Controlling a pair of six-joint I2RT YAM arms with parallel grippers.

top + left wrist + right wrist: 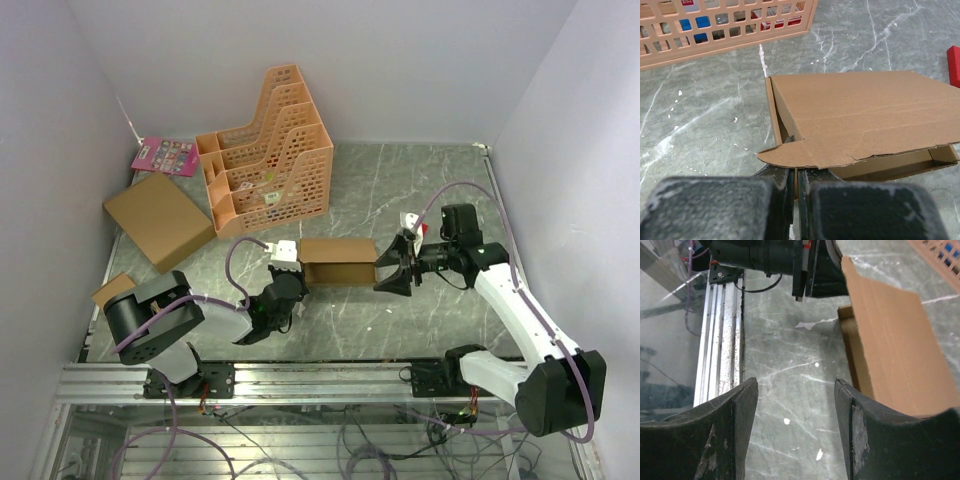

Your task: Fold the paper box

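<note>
The paper box point(338, 262) lies in the middle of the table as a shallow brown cardboard shape, its lid flap lying loosely over the top. My left gripper point(297, 276) is at its left end. In the left wrist view this gripper point(796, 172) is shut on a thin edge of the paper box point(860, 115), just under a rounded flap. My right gripper point(384, 272) is at the box's right end with its jaws open. The right wrist view shows bare table between the right gripper point(795, 385) fingers, and the paper box point(890, 340) lies just beside the right-hand finger.
An orange file rack point(265, 150) stands at the back left, with a pink card point(165, 155) to the left of it. A larger flat cardboard box point(158, 220) and a smaller one point(113, 290) lie at the left. A red object point(953, 65) lies right of the paper box. A metal rail point(300, 380) runs along the near edge.
</note>
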